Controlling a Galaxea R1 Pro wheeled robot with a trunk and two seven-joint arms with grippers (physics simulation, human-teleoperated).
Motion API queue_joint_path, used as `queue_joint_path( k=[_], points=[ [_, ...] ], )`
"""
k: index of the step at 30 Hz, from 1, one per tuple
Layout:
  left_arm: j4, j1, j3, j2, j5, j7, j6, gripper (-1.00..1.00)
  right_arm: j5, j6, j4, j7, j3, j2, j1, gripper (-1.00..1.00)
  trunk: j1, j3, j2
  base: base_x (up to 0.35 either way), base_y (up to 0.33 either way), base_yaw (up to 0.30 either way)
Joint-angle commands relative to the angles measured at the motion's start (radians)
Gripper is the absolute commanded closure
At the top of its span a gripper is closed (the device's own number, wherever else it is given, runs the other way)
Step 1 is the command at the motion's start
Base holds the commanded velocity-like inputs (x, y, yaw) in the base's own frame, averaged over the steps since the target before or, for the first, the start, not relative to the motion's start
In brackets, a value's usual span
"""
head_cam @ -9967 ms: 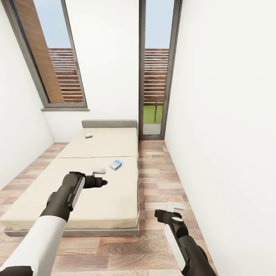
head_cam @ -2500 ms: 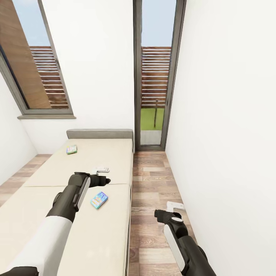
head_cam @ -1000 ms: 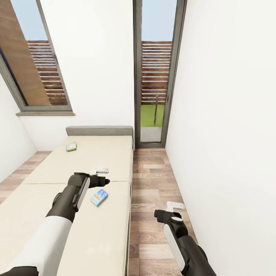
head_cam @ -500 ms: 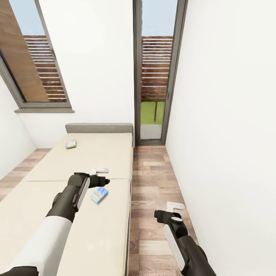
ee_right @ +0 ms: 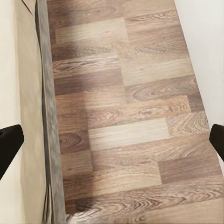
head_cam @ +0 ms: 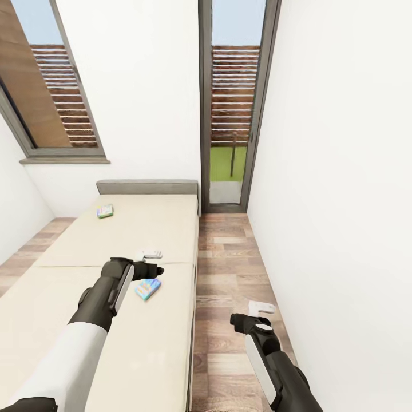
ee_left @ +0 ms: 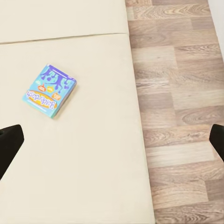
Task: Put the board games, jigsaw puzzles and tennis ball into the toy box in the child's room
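Hovering over the bed point(head_cam: 166, 229), the left end effector point(head_cam: 151, 254) stood released and empty, its dark fingertips point(ee_left: 10, 142) spread wide at the edges of the left wrist view with nothing between them. The nearer board game point(head_cam: 147, 289), a pale blue-green box, lay flat on the mattress at about 6 o'clock of that end effector in the head view, close to the bed's right edge. The second board game point(head_cam: 105, 211) lay well apart, toward 11 o'clock near the grey headboard point(head_cam: 147, 186). The right end effector point(head_cam: 260, 309) hung over the wooden floor point(head_cam: 229, 269) beside the bed, likewise released and holding nothing.

The main risk, as I judged it, was the thin flat box: a pinch from above could slide off its lid or press it into the soft mattress, and a nudge toward 3 o'clock could push it over the bed's edge onto the floor. Reaching the far box might also demand a stretch across the mattress.

The left wrist view point(ee_left: 50, 90) showed the near box's printed lid and its slight skew, detail too small in the head view. The head view alone gave both boxes at once. The right wrist view showed the bed's dark frame point(ee_right: 46, 121) against the planks.
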Motion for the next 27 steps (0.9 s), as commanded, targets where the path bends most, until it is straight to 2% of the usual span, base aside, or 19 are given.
queue_joint_path(
  k=[1,27],
  points=[
    [-0.001,-0.001,0.002,0.000,-0.010,-0.009,0.004,-1.00,-0.010,0.002,-0.001,-0.009,0.001,0.000,-0.001,-1.00,0.001,-0.004,-0.002,0.000,0.000,0.000],
    [-0.001,-0.001,0.002,0.001,-0.010,-0.009,0.004,-1.00,-0.011,-0.001,0.030,-0.009,0.001,0.000,-0.021,-1.00,0.001,-0.046,-0.002,0.000,0.000,0.000]
  ],
)
